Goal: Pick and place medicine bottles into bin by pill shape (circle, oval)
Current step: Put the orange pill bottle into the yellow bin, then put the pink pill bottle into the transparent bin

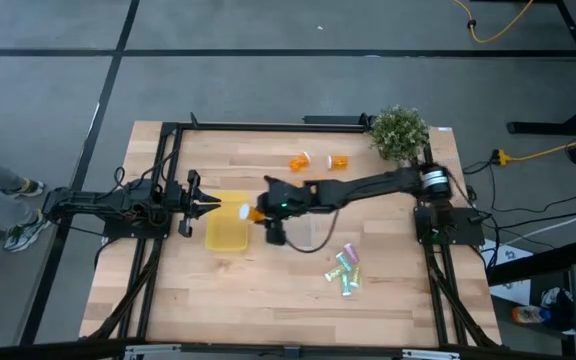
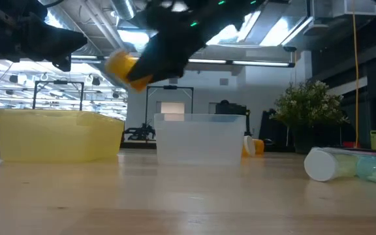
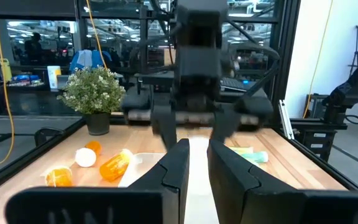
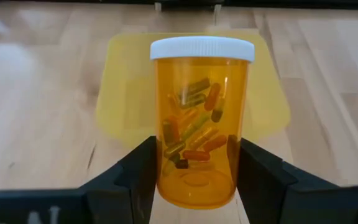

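Observation:
My right gripper (image 1: 252,212) is shut on a translucent orange medicine bottle (image 4: 201,124) with a white cap (image 4: 202,48) and oval capsules inside. It hangs above the yellow bin (image 1: 226,232), which also shows in the low view (image 2: 57,134). The clear bin (image 2: 200,138) stands on the table to the yellow bin's right. Three more orange bottles (image 1: 299,161) (image 1: 338,161) lie toward the far edge. Pale green-teal bottles (image 1: 346,270) lie on their sides toward the near right. My left gripper (image 1: 208,204) waits at the yellow bin's left edge, its fingers nearly together and empty. My right gripper pinches the bottle's lower body near its base (image 4: 166,177) between its two fingers, one finger (image 4: 138,174) on each side. The capped end points away from the wrist. The fingers slant down toward the table's left. The bottle is tilted and lifted clear above the yellow bin.
A potted plant (image 1: 400,133) stands at the far right corner. The table's black frame rails (image 1: 168,150) run along the left and far edges. Bare wood lies along the near edge (image 1: 268,310).

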`<control>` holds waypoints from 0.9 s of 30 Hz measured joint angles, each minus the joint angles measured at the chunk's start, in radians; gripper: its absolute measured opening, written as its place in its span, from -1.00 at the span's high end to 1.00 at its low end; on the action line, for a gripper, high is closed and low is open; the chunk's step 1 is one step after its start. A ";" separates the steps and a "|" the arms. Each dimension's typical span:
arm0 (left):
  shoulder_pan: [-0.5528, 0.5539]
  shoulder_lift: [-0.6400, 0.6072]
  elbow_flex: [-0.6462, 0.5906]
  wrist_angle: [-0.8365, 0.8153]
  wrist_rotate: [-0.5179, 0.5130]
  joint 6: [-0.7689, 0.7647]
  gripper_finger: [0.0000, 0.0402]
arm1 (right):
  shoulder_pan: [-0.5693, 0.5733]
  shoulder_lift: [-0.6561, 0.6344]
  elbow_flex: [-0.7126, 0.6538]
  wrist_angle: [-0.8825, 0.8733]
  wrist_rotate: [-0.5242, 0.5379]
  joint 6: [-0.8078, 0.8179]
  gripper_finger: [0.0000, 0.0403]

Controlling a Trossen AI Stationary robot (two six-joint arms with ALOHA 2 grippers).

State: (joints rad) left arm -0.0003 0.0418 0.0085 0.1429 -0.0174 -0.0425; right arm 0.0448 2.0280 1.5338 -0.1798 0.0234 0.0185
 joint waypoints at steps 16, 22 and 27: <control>0.000 0.000 0.000 0.000 0.000 0.005 0.75 | 0.000 0.185 0.268 -0.026 -0.001 0.111 -0.04; 0.000 0.000 0.000 0.000 0.000 0.047 0.75 | 0.000 0.186 0.268 -0.026 0.000 0.138 -0.16; 0.000 0.000 0.000 -0.023 0.000 0.045 0.75 | 0.000 0.186 0.268 -0.019 0.001 0.138 -0.18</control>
State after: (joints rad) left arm -0.0004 0.0414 0.0087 0.1195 -0.0176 0.0021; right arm 0.0452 2.2135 1.8015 -0.1986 0.0242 0.1566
